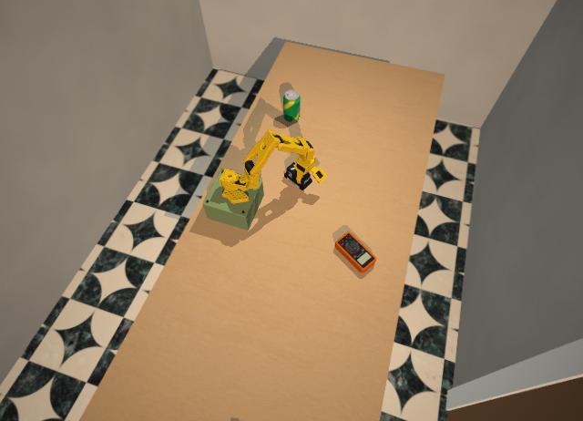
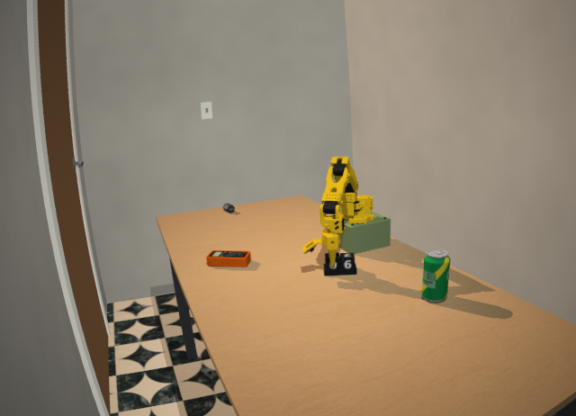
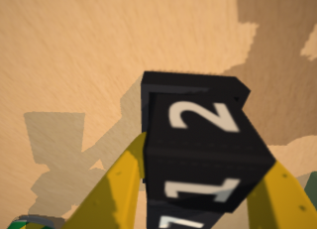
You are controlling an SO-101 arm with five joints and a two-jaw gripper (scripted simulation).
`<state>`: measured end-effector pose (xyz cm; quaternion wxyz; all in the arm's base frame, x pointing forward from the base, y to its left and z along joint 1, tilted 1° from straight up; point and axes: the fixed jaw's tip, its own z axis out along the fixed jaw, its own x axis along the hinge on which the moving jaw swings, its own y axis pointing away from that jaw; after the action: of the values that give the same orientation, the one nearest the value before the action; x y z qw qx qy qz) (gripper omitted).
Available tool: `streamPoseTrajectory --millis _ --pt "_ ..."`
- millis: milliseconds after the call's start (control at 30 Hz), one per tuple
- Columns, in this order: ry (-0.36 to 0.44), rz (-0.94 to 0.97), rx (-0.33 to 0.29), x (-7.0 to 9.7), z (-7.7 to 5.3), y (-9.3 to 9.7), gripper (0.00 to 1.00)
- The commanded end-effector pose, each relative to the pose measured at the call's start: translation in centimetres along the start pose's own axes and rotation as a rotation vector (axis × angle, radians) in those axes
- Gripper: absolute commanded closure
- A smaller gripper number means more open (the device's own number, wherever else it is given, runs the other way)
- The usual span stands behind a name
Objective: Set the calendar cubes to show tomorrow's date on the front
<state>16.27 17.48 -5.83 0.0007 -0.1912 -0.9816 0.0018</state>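
From the top view, we saw the yellow five-joint arm (image 1: 263, 155) reach from its green box-shaped base (image 1: 220, 210) down to the black calendar tray (image 1: 297, 177), which stood mid-width on the long light-wood table (image 1: 263, 323). Its contents were hidden under the gripper (image 1: 307, 175). An orange handheld multimeter (image 1: 355, 251) lay well apart, and a green-and-yellow drinks can (image 1: 291, 106) stood toward the far end. Black-and-cream patterned floor tiles (image 1: 117, 275) flanked the table.

In the exterior view, we found two black number cubes in the tray: one showing a white 6 (image 2: 347, 264), the other (image 2: 331, 265) half masked by the gripper. A small dark object (image 2: 228, 208) at the far table edge was too small to identify. Grey walls closed in the room.

At the wrist, we saw the yellow fingers clamped on that black cube (image 3: 203, 150), a 2 on top and a 1 below; the lowest marking was cut off.
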Motion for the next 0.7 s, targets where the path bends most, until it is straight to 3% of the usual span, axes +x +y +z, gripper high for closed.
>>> streamPoseTrajectory --millis 0,667 --pt "0.002 0.013 0.004 -0.05 -0.38 -0.23 1.00" --pt "0.002 0.013 0.004 -0.06 -0.69 -0.20 1.00"
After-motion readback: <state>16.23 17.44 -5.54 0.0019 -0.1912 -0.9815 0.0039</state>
